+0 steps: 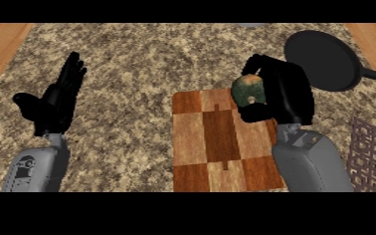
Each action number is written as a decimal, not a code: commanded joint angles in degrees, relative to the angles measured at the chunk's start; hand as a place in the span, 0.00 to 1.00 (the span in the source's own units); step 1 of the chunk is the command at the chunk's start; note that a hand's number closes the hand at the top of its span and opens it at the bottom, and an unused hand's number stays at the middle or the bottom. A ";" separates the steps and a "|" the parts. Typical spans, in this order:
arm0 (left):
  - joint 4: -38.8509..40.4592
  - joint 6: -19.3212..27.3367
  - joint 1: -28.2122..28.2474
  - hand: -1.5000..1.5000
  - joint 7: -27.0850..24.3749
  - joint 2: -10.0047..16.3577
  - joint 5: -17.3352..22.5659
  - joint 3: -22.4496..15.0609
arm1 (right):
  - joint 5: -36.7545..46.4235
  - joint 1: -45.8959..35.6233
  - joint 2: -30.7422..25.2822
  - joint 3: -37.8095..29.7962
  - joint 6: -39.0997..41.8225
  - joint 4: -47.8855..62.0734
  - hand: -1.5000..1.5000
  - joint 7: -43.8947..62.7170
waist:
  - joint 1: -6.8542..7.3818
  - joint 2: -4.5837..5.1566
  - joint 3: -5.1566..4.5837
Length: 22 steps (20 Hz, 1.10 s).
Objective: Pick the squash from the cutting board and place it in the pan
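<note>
Speckled worktop point(147, 59): right hand point(283, 92), mid-right, fingers curled round the squash point(248, 90); left hand point(55, 99) rests open, fingers straight, at left.

black fingered left hand point(51, 104): uniform matte black, slim fingers, thick thumb | grey rounded-shell left forearm point(37, 172): dark round marking on side, narrow grey wrist | black fingered right hand point(286, 94): same finish | grey rounded-shell right forearm point(314, 164): plain casing, stepped grey wrist piece
</note>
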 commanded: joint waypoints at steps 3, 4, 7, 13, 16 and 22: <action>-1.12 1.19 0.10 0.50 0.58 -1.32 -1.41 -1.57 | -8.65 -2.22 -3.62 -13.48 -3.78 0.25 1.00 -4.38 | 0.15 0.07 0.05; -3.89 -0.03 -0.02 0.50 3.67 -0.40 0.06 -1.28 | -13.62 -4.60 -0.70 -16.89 -5.49 3.27 1.00 -4.71 | 0.85 0.13 0.13; -3.85 -0.87 2.57 0.50 0.92 -0.17 0.41 -0.74 | -17.96 -9.56 -6.81 -24.43 -5.09 10.76 1.00 -8.65 | 0.98 0.22 0.06; -5.61 0.22 -0.47 0.50 5.17 -0.42 -0.57 -1.88 | -18.20 -13.46 -18.84 -32.21 -11.14 32.13 1.00 -22.22 | 1.59 0.55 0.11; -1.29 -0.95 -1.36 0.50 1.70 -0.55 0.28 -1.08 | -17.16 -16.49 -21.31 -33.65 -17.35 44.36 1.00 -29.46 | 1.97 0.87 0.11; -4.44 -1.41 0.21 0.50 1.90 -0.95 -0.12 -2.55 | -11.44 -18.93 -26.74 -35.15 -29.04 60.97 1.00 -35.95 | 3.93 1.43 0.23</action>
